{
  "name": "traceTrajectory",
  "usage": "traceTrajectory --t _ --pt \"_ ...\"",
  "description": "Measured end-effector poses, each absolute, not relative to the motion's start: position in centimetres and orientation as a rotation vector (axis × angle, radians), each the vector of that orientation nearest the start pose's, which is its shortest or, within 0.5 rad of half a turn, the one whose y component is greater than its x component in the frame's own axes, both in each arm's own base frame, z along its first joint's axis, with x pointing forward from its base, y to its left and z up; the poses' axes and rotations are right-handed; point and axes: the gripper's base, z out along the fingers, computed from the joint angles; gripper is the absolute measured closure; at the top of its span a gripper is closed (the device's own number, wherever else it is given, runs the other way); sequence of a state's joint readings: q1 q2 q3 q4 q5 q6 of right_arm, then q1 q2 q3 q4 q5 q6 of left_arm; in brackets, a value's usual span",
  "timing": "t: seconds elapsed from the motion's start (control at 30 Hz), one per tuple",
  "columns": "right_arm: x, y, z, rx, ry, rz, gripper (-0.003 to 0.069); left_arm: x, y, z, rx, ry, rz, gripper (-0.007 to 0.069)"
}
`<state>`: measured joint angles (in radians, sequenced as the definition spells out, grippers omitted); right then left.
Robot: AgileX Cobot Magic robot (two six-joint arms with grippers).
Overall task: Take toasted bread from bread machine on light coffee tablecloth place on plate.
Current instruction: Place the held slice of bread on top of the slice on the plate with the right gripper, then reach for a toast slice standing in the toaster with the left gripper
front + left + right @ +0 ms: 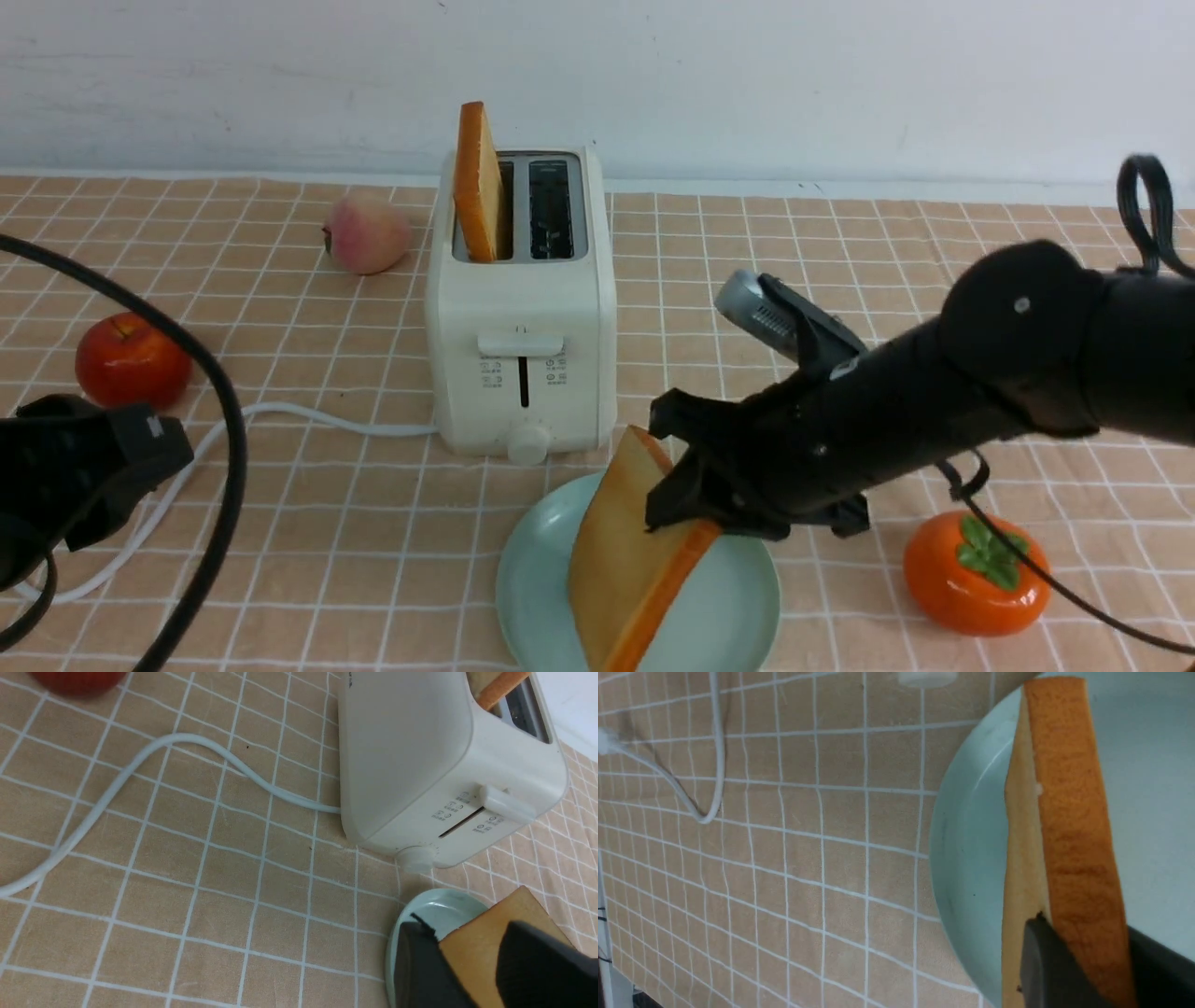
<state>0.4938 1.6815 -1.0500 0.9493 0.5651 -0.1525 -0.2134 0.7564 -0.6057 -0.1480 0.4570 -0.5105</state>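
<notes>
The cream bread machine (523,317) stands on the light coffee tablecloth (327,523), with one toasted bread slice (479,182) upright in its left slot and the right slot empty. My right gripper (686,509) is shut on the second toasted bread slice (625,560), holding it tilted on edge over the mint-green plate (532,579). The right wrist view shows its pads (1045,961) clamping the slice (1069,812) above the plate (971,858). My left gripper (467,952) is open and empty, raised at the far left (140,457).
A peach (367,233) and a red apple (131,359) lie left of the bread machine. An orange persimmon (976,574) sits right of the plate. The white cord (308,420) runs left from the bread machine. A white wall is behind.
</notes>
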Motion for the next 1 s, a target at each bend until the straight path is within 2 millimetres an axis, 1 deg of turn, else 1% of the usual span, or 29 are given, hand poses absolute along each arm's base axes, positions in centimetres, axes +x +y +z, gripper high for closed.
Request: traceTrajectory --t 0.03,0.1,0.13,0.17,0.2,0.27,0.3,0.37,0.4,0.47,0.53,0.57,0.6,0.67,0.73,0.77,0.8,0.83,0.87,0.9,0.93,0.97,1.0 --pt "28.5 19.8 22.1 0.052 2.649 1.020 0.0542 14.7 -3.8 30.6 -0.417 2.100 -0.581 0.0386" --pt "28.3 19.8 21.8 -0.071 2.624 0.999 0.0534 14.7 -3.8 30.6 -0.417 2.100 -0.581 0.0386" --pt "28.3 19.8 21.8 -0.082 2.621 0.999 0.0531 14.7 -3.8 30.6 -0.417 2.100 -0.581 0.0386" --pt "28.2 19.9 21.8 -0.170 2.607 0.988 0.0499 14.7 -3.8 30.6 -0.417 2.103 -0.580 0.0386" --pt "28.1 19.9 21.8 -0.203 2.606 0.987 0.0471 14.7 -3.8 30.6 -0.417 2.104 -0.580 0.0386" --pt "27.9 19.9 21.6 -0.235 2.612 0.988 0.0409 14.7 -3.8 30.6 -0.417 2.104 -0.580 0.0386" --pt "27.9 19.9 21.6 -0.241 2.613 0.987 0.0391 14.7 -3.8 30.6 -0.417 2.104 -0.580 0.0386" --pt "27.9 19.9 21.6 -0.279 2.604 0.974 0.0260 14.7 -3.8 30.6 -0.417 2.105 -0.579 0.0386" --pt "27.9 19.9 21.6 -0.285 2.603 0.972 0.0251 14.7 -3.8 30.6 -0.417 2.105 -0.579 0.0386" --pt "27.9 19.7 22.2 -0.387 2.578 0.936 0.0126 14.7 -3.7 30.5 -0.392 2.108 -0.556 0.0376" --pt "28.0 19.2 23.7 -0.458 2.541 0.916 0.0063 14.7 -3.7 30.5 -0.369 2.112 -0.533 0.0358" --pt "28.0 19.1 24.1 -0.465 2.532 0.914 0.0055 14.7 -3.7 30.5 -0.368 2.115 -0.531 0.0355" --pt "28.3 18.4 25.6 -0.493 2.493 0.889 0.0035 14.7 -3.7 30.7 -0.366 2.129 -0.526 0.0336" --pt "28.6 17.6 27.6 -0.515 2.443 0.855 0.0029 14.9 -3.8 31.0 -0.376 2.152 -0.536 0.0322" --pt "28.9 16.5 30.0 -0.521 2.393 0.802 0.0036 15.6 -4.2 31.8 -0.399 2.185 -0.565 0.0312" --pt "28.9 16.3 30.8 -0.522 2.377 0.793 0.0039 15.7 -4.3 32.4 -0.400 2.179 -0.577 0.0311" --pt "28.9 15.6 33.1 -0.528 2.338 0.750 0.0065 17.0 -4.8 33.6 -0.403 2.207 -0.605 0.0307" --pt "28.8 15.5 33.5 -0.529 2.330 0.745 0.0069 17.2 -4.9 33.6 -0.405 2.221 -0.606 0.0306" --pt "28.7 15.3 34.4 -0.542 2.318 0.729 0.0081 17.8 -5.1 34.2 -0.392 2.221 -0.607 0.0305" --pt "28.0 15.2 36.5 -0.581 2.281 0.708 0.0110 19.8 -5.6 34.6 -0.370 2.250 -0.595 0.0305" --pt "27.3 15.2 37.8 -0.611 2.261 0.709 0.0130 21.1 -5.9 35.5 -0.344 2.248 -0.588 0.0305" --pt "27.3 15.3 37.9 -0.612 2.258 0.711 0.0133 21.3 -5.9 35.3 -0.347 2.257 -0.587 0.0305" --pt "26.6 15.4 39.0 -0.642 2.239 0.714 0.0153 22.8 -6.3 36.1 -0.317 2.256 -0.579 0.0305"
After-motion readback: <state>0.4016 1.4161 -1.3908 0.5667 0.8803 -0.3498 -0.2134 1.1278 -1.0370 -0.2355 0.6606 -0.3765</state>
